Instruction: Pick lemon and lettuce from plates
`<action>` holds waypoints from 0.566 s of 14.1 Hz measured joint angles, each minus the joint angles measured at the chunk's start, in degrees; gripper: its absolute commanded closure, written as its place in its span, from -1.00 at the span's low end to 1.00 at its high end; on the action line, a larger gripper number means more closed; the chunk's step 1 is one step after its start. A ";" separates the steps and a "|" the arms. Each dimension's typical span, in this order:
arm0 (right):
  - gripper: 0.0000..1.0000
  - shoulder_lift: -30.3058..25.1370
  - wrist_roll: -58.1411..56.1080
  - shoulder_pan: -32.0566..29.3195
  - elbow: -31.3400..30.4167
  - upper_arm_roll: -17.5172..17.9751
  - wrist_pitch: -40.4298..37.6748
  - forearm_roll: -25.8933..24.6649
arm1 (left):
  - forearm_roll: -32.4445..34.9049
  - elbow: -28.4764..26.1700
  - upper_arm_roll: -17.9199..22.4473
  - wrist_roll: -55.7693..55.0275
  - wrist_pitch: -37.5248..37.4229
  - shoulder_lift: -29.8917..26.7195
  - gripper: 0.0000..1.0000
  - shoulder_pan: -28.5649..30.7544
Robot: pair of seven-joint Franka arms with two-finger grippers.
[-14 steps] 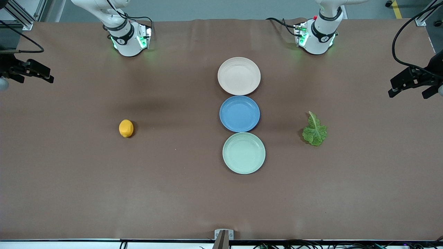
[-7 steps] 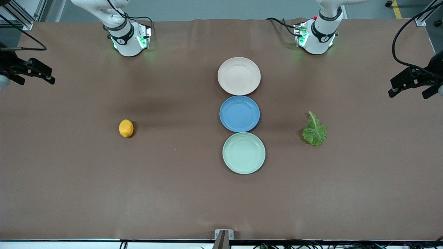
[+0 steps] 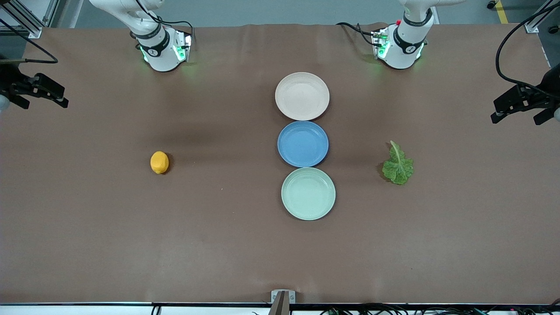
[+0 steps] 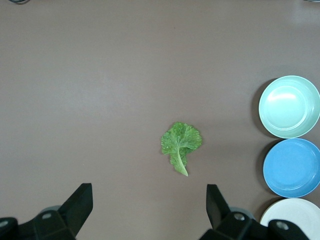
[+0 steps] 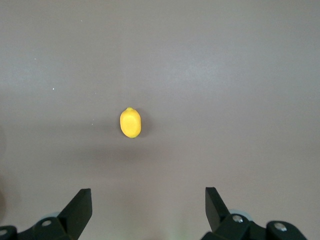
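The lemon (image 3: 159,162) lies on the bare table toward the right arm's end, and shows in the right wrist view (image 5: 130,122). The lettuce (image 3: 397,166) lies on the bare table toward the left arm's end, and shows in the left wrist view (image 4: 181,142). The beige-pink plate (image 3: 302,96) and the mint green plate (image 3: 308,193) are empty. My right gripper (image 3: 44,101) is open and empty, high over its end of the table (image 5: 148,192). My left gripper (image 3: 515,116) is open and empty, high over its end (image 4: 149,192).
An empty blue plate (image 3: 302,144) sits between the two task plates, touching both in a row at mid-table. The arm bases (image 3: 162,50) (image 3: 400,46) stand along the table's edge farthest from the front camera. A small bracket (image 3: 282,297) sits at the nearest edge.
My right gripper has shifted slightly over its end of the table. The lemon, the lettuce, the plates and my left gripper have not moved.
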 measured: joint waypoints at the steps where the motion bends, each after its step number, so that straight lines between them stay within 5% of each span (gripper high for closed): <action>1: -1.00 0.34 0.00 0.00 0.29 0.00 -0.34 0.00 | 0.00 0.00 0.00 0.00 0.00 0.00 -1.00 0.00; 8: -1.00 1.14 0.00 -0.21 0.19 -0.19 -0.70 0.00 | 0.00 0.00 0.00 0.00 0.00 0.00 -1.00 0.00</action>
